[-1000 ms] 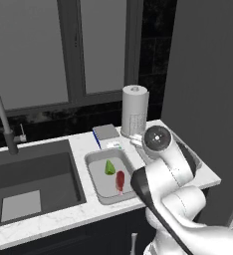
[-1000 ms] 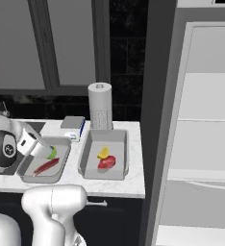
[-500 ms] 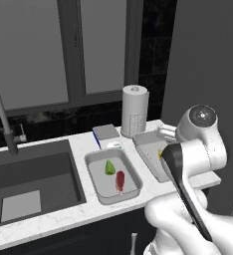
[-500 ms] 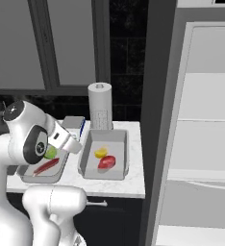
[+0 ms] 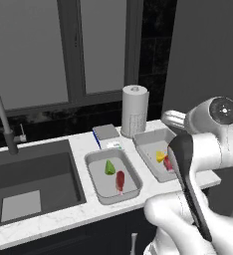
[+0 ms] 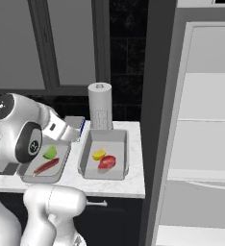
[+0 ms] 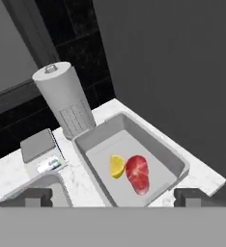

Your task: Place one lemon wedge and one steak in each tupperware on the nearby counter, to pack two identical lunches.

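- On the white marble bench (image 5: 78,214), two grey tupperware trays lie side by side, long axes running front to back.
- Left tray (image 5: 96,187) holds a green wedge (image 5: 109,168) and a red steak (image 5: 120,180).
- Right tray (image 7: 169,159) holds a yellow lemon wedge (image 7: 116,166) touching a red steak (image 7: 137,173).
- Tool (image 7: 112,197) hangs above, jaws wide, empty.
- Paper-towel roll (image 6: 100,106) stands behind; sink (image 5: 34,174) left.

Counter (image 5: 78,214) — white marble top, grey veining, dark cabinets below; sink (image 5: 31,179) set into its left part. Directly on counter: two grey trays side by side, near each other but apart. Left tray (image 5: 102,193) just right of sink; right tray (image 6: 120,144) toward counter's right end. Behind right tray — upright paper-towel roll (image 5: 134,110), near its back rim. Behind left tray: small grey box (image 5: 106,132), flat on counter.
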